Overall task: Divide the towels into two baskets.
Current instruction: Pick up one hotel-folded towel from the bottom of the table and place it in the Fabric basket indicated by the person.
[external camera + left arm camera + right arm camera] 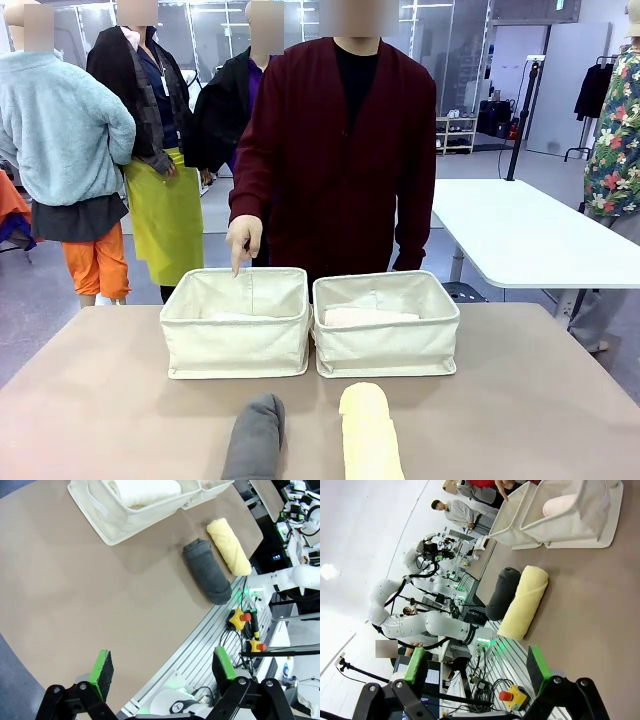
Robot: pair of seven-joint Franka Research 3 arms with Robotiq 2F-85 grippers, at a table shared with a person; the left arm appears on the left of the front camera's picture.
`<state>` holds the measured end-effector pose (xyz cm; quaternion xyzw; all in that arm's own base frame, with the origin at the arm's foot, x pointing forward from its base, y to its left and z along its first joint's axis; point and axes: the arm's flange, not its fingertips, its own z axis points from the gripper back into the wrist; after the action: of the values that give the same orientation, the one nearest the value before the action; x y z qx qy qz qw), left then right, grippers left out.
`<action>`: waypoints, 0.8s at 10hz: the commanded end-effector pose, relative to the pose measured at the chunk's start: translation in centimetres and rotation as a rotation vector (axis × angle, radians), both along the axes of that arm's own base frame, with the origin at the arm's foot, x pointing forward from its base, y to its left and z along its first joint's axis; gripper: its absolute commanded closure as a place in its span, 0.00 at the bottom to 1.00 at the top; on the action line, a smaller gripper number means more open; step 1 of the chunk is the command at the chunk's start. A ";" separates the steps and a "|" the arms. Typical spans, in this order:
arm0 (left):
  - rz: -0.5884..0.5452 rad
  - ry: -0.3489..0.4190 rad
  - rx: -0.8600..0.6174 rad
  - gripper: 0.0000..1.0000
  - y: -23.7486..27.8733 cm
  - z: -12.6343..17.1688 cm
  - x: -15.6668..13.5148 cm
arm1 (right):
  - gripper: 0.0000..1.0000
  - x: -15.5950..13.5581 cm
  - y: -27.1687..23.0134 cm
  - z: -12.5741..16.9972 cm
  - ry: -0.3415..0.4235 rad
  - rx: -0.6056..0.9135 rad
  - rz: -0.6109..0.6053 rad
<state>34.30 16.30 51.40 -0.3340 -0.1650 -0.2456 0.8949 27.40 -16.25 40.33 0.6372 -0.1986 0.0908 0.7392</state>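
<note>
Two cream baskets stand side by side at mid-table, the left basket and the right basket. A white towel lies in the left one and a pale pink towel in the right one. The dark grey towel and the pale yellow towel lie parallel on the table near the front edge. My left gripper hangs open high above the table's left part, far from the towels. My right gripper is open too, above the near edge, short of the yellow towel.
A person in a dark red cardigan stands behind the baskets, one hand pointing a finger down at the left basket's far rim. Bare tan tabletop lies on both sides of the towels. Emergency-stop boxes sit below the table's near edge.
</note>
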 end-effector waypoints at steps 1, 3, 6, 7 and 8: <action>0.007 -0.004 0.008 0.00 0.0 0.0 -0.3 | 0.00 -0.6 0.2 0.0 -0.012 -0.004 0.010; 0.007 -0.004 0.008 0.00 0.0 0.0 -0.3 | 0.00 -0.6 0.2 0.0 -0.012 -0.004 0.010; -0.065 0.003 0.033 0.00 -2.3 0.8 0.6 | 0.00 -0.6 0.2 0.0 -0.012 -0.004 0.010; -0.091 0.087 0.131 0.00 -6.5 1.0 1.5 | 0.00 -0.6 0.2 0.0 -0.012 -0.004 0.010; -0.087 0.127 0.175 0.00 -9.5 1.4 2.2 | 0.00 -0.6 0.2 0.0 -0.012 -0.004 0.010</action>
<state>36.18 9.78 52.20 -0.3092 -0.1083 -0.2789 0.9027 27.41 -16.20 40.34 0.6370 -0.1982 0.0913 0.7393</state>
